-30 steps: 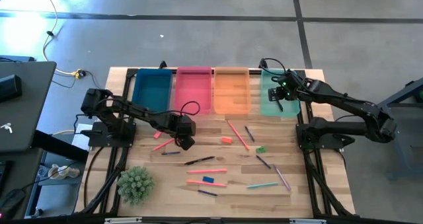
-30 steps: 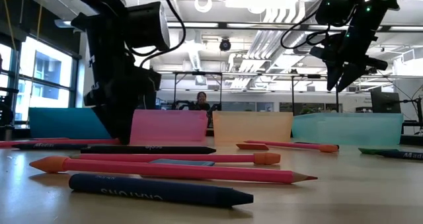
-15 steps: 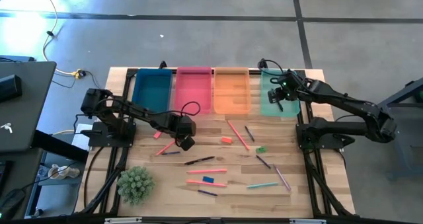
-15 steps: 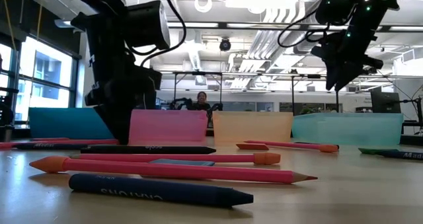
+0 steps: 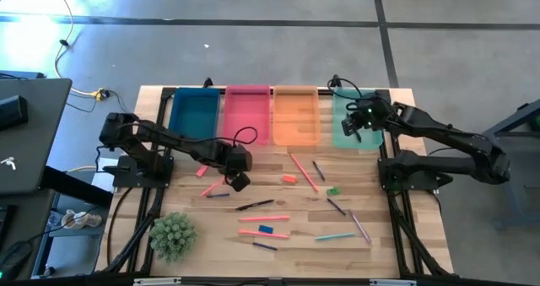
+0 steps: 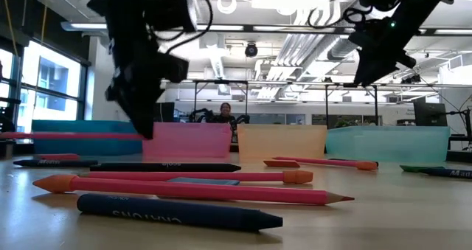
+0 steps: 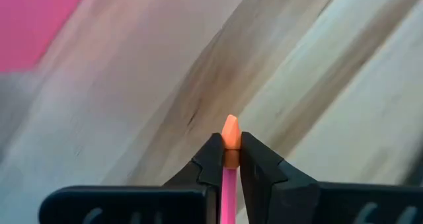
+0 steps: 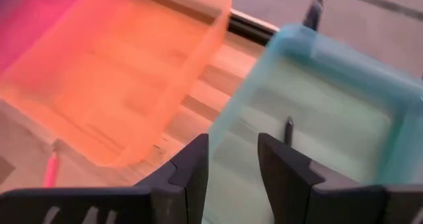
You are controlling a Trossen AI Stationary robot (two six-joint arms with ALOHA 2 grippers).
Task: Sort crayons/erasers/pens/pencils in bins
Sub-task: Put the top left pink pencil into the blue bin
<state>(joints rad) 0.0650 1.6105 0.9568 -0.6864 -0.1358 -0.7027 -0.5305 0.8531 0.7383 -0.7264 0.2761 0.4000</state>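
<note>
While a dark pen (image 8: 289, 129) lies in the teal-green bin (image 8: 344, 78), orange bin (image 8: 132, 65) alongside

Dark blue bin (image 5: 193, 113), pink bin (image 5: 247, 115), orange bin (image 5: 296, 116), teal-green bin (image 5: 339, 127) — pink pencil (image 7: 229, 191), orange-tipped — pale striped wooden table (image 5: 405, 235)

Bright overhead light; floor glare top-left; wrist views blurred.

The left end effector (image 7: 225, 159) has closed on a pink pencil (image 5: 213, 187) and lifted it off the desk (image 5: 371, 252) (it hangs level); the right end effector (image 5: 354, 126) shifted slightly.
</note>
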